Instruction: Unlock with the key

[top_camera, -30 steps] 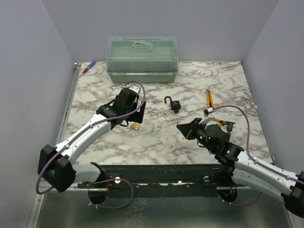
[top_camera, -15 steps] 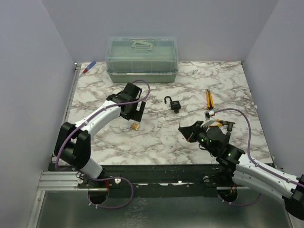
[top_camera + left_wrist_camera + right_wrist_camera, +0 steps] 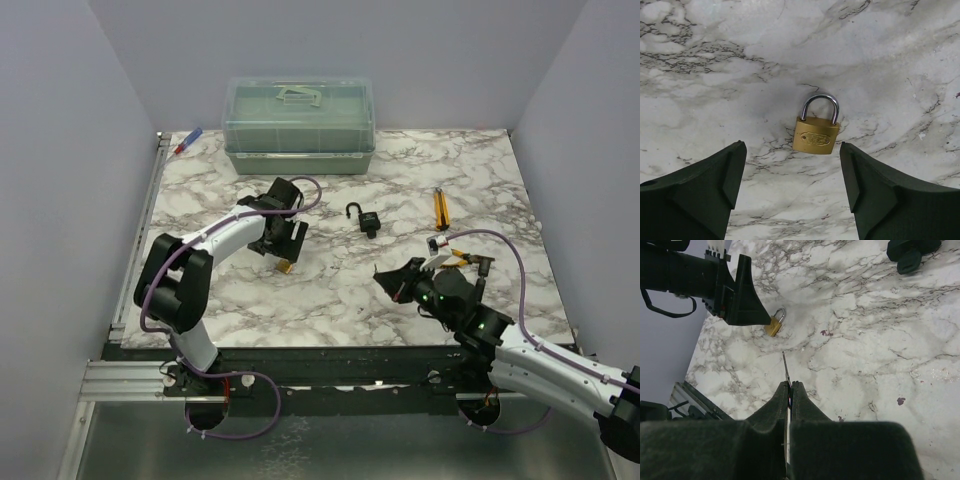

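A small brass padlock (image 3: 816, 137) lies flat on the marble table (image 3: 330, 290), its shackle pointing away from the left wrist camera. My left gripper (image 3: 791, 162) hovers just behind it, open, a finger on either side and nothing between them. In the top view this padlock (image 3: 286, 266) sits right below the left gripper (image 3: 282, 238). My right gripper (image 3: 790, 384) is shut on the key (image 3: 785, 365). Only the key's thin shaft sticks out, pointing up from the fingertips. A black padlock (image 3: 367, 220) with its shackle open lies mid-table.
A clear lidded box (image 3: 299, 125) stands at the back. A yellow-handled tool (image 3: 439, 207) lies right of the black padlock, and a red and blue pen (image 3: 187, 141) at the back left corner. The right gripper (image 3: 386, 279) hangs over the table's front right.
The left arm has lowered its gripper toward the brass padlock, and its jaws have narrowed a little. The right gripper has barely shifted, still holding the key.
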